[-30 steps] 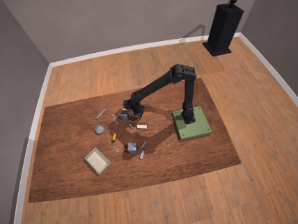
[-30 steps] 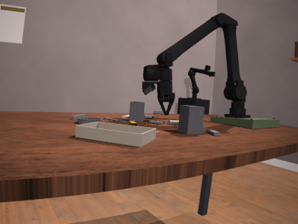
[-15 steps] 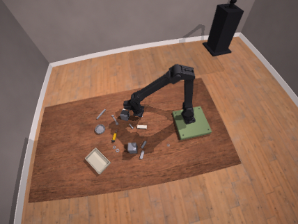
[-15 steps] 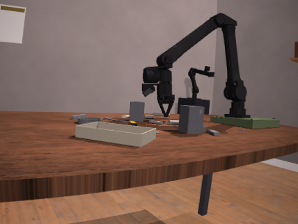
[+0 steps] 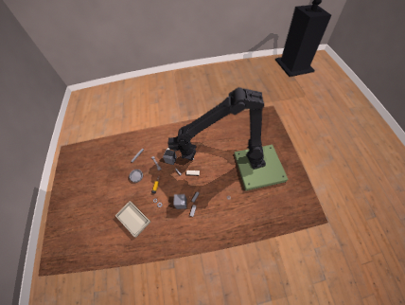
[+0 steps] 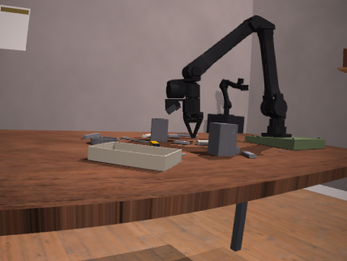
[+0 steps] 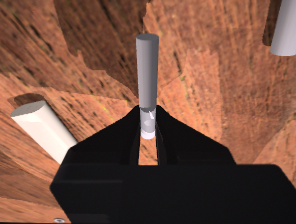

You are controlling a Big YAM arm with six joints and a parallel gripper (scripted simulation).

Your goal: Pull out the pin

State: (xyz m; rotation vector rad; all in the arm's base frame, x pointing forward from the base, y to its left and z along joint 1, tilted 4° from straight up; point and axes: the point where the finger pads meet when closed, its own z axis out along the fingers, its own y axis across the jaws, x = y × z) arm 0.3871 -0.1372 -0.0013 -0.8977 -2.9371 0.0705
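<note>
My gripper (image 7: 147,111) is shut on a grey pin (image 7: 147,75), gripping one end. The pin sticks out sideways, roughly level, over bare table, free of any hole. In the side view the gripper (image 6: 191,129) hangs low over the table, just right of a grey block (image 6: 159,130). From above, that block (image 5: 168,155) stands right beside the gripper (image 5: 182,158). A second grey block (image 5: 179,201) stands nearer the front and shows in the side view (image 6: 222,139). I cannot tell how far the pin's tip is from the table.
A white cylinder (image 7: 42,130) lies on the table close to the pin, also seen from above (image 5: 192,172). Another pale rod (image 7: 285,27) lies further off. A beige tray (image 5: 132,219), a round disc (image 5: 135,176), small pins and bolts, and the green arm base (image 5: 260,167) lie around.
</note>
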